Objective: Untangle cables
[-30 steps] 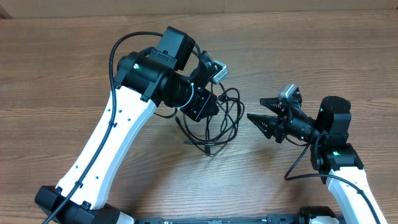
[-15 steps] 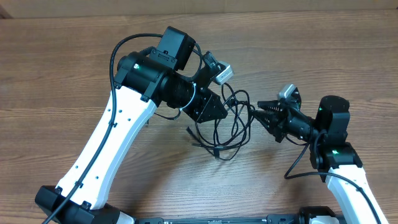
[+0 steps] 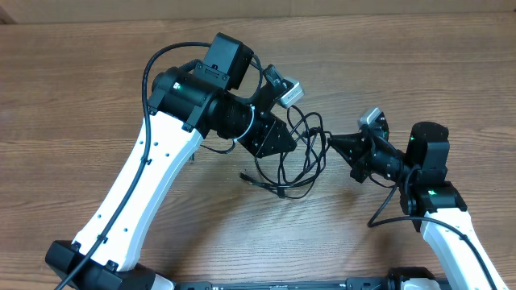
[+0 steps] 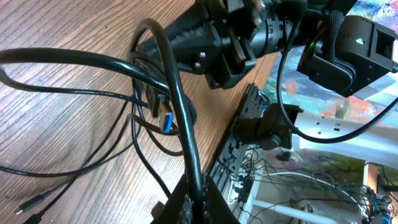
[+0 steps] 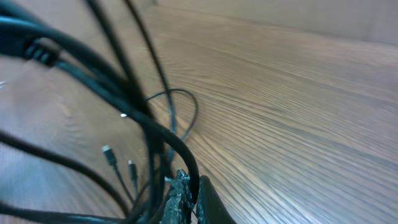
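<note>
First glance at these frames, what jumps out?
A black tangle of cables sits at the centre of the overhead view, strung between two grips. The left gripper is shut on one strand, and the right gripper pinches a loop at the tangle's right edge.

You have nothing legible to read here: no lettering, label, brand or number shows on the cables (image 3: 300,155) or the table (image 3: 81,89).
</note>
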Available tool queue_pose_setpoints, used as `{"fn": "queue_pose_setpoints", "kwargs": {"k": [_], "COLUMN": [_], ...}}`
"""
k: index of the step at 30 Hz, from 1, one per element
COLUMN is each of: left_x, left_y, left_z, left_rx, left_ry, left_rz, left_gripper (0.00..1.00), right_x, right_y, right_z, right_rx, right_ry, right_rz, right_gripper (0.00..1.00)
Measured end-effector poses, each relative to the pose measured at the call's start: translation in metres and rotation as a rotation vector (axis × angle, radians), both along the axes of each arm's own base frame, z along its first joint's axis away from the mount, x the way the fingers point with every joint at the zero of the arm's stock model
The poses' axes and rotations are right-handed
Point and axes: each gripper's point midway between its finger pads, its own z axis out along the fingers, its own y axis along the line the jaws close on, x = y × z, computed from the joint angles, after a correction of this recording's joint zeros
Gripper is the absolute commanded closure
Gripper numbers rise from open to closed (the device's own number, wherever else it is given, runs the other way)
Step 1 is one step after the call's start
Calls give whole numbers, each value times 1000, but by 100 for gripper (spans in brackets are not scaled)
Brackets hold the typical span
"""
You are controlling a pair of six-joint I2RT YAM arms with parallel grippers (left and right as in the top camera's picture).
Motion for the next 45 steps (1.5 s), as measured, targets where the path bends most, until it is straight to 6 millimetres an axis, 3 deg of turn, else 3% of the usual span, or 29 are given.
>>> {"fn": "queue_pose_setpoints", "kwargs": {"k": [10, 13, 15, 16, 19, 27, 38, 45], "left_x": [11, 15, 17, 16, 15, 14, 14, 16], "left_y": [15, 20, 22, 22, 21, 20, 19, 11], "left_z": [0, 1, 2, 2, 3, 5, 6, 17], "left_rx": [0, -12, -19, -20, -26, -38, -43, -116], "left_ry": [20, 29, 33, 35, 39, 44, 42, 25], "left_rz": [52, 71, 78, 77, 74, 69, 67, 39], "left_gripper": [96, 96, 96, 96, 96, 96, 96, 96], "right_x": [25, 28, 29, 29, 29, 29, 16, 7], "right_y": [-49, -57, -61, -61, -62, -54, -8, 2], "right_z": [-33, -35, -37, -37, -37, -31, 12, 18], "right_rx": [-46, -43, -43, -42, -42, -4, 122, 150], "right_ry": [214, 235, 245, 247, 247, 242, 97, 87], "right_rz": [-412, -472, -501, -506, -508, -469, -143, -59], "right_gripper": [96, 75, 46, 38, 25, 23, 23, 33]}}
